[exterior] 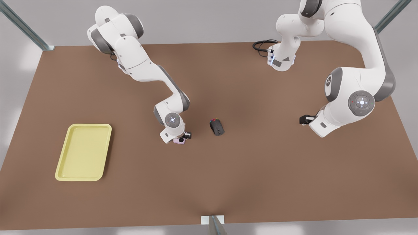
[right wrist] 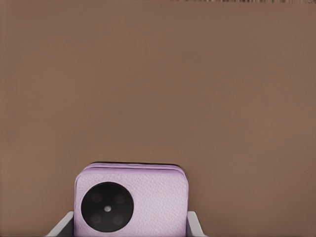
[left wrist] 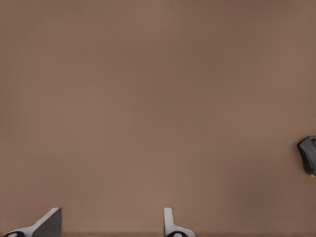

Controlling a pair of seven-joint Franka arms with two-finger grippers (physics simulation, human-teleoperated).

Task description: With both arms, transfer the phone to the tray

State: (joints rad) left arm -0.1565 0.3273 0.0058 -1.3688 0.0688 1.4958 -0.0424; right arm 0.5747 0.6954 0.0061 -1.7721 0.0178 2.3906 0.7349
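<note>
Phone (right wrist: 131,200): small, flat, pale lilac-pink, leather-like grain, rounded corners; one round black camera disc with several small lenses; no brand mark or writing legible. In the front view it (exterior: 179,140) shows just under the wrist of the arm nearest the tray, well apart from the tray, on the side toward the mouse

Right gripper (right wrist: 131,224): one grey finger (right wrist: 195,226) against each side edge of the phone, jaws closed on it, camera disc toward the wrist

Tray (exterior: 84,151): pale yellow, shallow, rounded corners, raised rim; flat on the brown table (exterior: 228,182)

Computer mouse (exterior: 217,126): dark grey with red and green marks; beyond the phone from the tray, apart from the phone

Left gripper (left wrist: 112,222): farthest from the tray, past the mouse; fingers spread over bare table, nothing between them; mouse edge (left wrist: 308,155) off to one side
</note>
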